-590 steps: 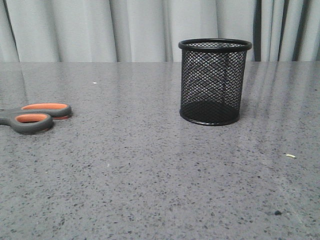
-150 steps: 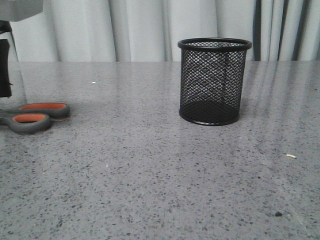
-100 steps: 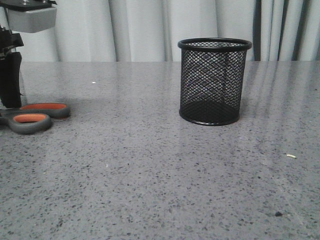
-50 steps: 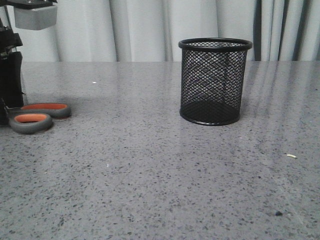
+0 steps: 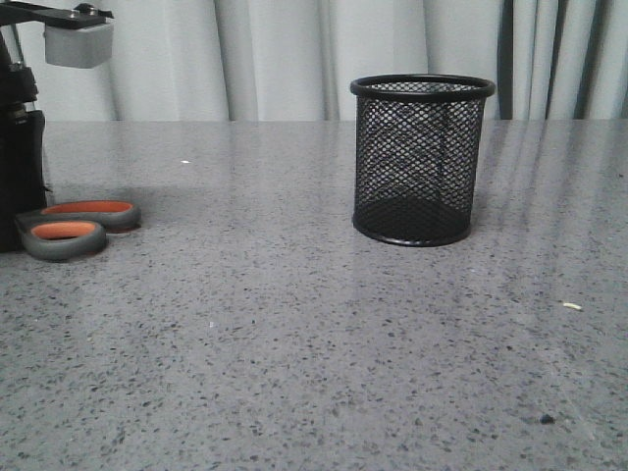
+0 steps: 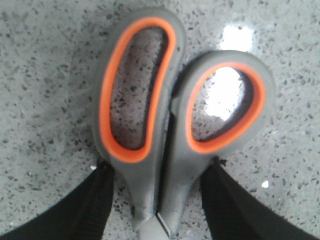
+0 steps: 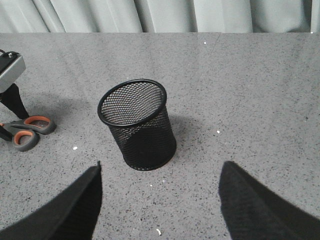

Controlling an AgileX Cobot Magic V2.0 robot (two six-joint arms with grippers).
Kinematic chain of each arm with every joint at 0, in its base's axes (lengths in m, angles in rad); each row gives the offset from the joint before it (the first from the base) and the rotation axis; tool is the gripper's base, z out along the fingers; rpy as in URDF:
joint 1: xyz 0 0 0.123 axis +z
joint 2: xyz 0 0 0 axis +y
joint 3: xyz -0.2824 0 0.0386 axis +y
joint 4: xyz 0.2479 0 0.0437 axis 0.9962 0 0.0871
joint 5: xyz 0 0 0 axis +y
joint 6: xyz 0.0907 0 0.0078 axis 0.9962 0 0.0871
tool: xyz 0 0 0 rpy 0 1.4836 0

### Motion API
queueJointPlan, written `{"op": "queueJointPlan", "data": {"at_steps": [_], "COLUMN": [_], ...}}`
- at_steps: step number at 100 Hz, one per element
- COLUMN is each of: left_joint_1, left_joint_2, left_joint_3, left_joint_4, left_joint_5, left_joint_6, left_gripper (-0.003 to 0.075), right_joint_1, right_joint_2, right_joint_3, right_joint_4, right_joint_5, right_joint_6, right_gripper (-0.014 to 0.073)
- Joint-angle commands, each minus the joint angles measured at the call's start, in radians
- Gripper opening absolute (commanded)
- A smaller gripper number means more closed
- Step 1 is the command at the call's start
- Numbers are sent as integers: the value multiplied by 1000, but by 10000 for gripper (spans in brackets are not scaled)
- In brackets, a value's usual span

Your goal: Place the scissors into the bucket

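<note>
Front view, left end effector (image 5: 20,231) lowered onto scissors (image 5: 74,227)

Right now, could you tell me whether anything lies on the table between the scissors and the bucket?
Nothing does: in the front view only bare speckled table separates the scissors from the bucket; the right wrist view agrees.

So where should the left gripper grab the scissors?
Probably at the narrow neck just below the finger loops, coming straight down: the scissors lie flat and closed, and the left gripper already has that neck between its open fingers.
</note>
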Motion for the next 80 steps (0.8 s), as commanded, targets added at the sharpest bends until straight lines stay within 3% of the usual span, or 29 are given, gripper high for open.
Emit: {"op": "queueJointPlan", "data": {"at_steps": [1, 25, 61, 80], "left_joint_1": [4, 6, 6, 2], "left_joint_2": [-32, -32, -34, -89], "left_joint_3": [-18, -18, -18, -20], "left_joint_4": [28, 0, -94, -158], "left_joint_5": [27, 72, 73, 56], "left_joint_6": [-14, -14, -14, -14], "left_gripper": [384, 363, 72, 31], "right_joint_1": [2, 2, 2, 2], "right_joint_2": [12, 12, 12, 12], "right_joint_3": [-26, -26, -26, -26], "right_joint_4": [13, 13, 14, 89], "right_joint_5": [-58, -62, -5, 67], "right_joint_6": [-9, -9, -9, -39], "right_gripper": [437, 437, 437, 437]}}
